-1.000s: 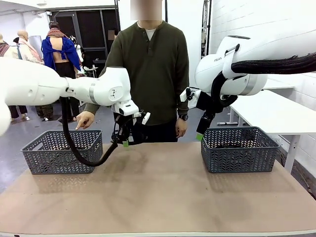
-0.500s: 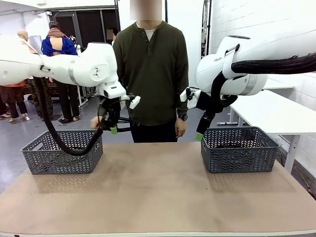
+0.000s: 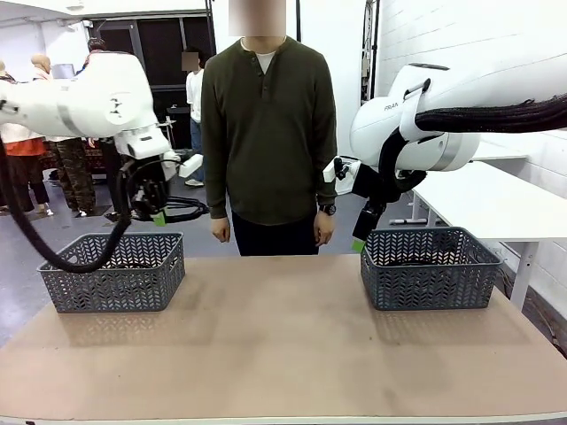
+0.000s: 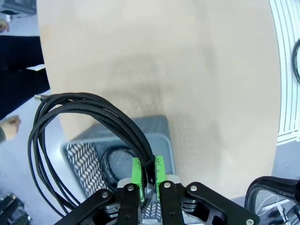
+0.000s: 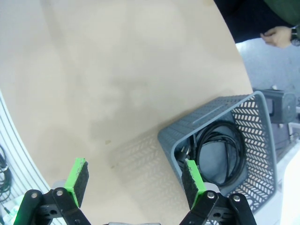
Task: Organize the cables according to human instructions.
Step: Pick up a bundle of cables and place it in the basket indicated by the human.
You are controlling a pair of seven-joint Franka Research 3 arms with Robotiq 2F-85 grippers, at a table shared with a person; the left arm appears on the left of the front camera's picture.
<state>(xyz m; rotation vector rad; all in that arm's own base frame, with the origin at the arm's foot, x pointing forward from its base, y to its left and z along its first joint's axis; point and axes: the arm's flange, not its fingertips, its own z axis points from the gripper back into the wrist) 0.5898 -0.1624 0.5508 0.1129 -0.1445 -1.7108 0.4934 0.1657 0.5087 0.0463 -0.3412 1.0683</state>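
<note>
Black cable coil (image 4: 89, 117) pinched in left gripper (image 4: 146, 174), above basket (image 4: 119, 140)

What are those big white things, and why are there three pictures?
The white things are two robot arms. One picture looks across the brown table at a person standing on the far side. The other two come from little cameras on the robot's wrists, looking down past its green-tipped pinchers, each called an end effector.

On the table sit two grey baskets. The left basket already has a black cable lying in it, and the right basket holds another coiled cable.

The left end effector is pinched shut on a black cable coil, holding it in the air above the left basket. The right end effector is open and holds nothing.
</note>
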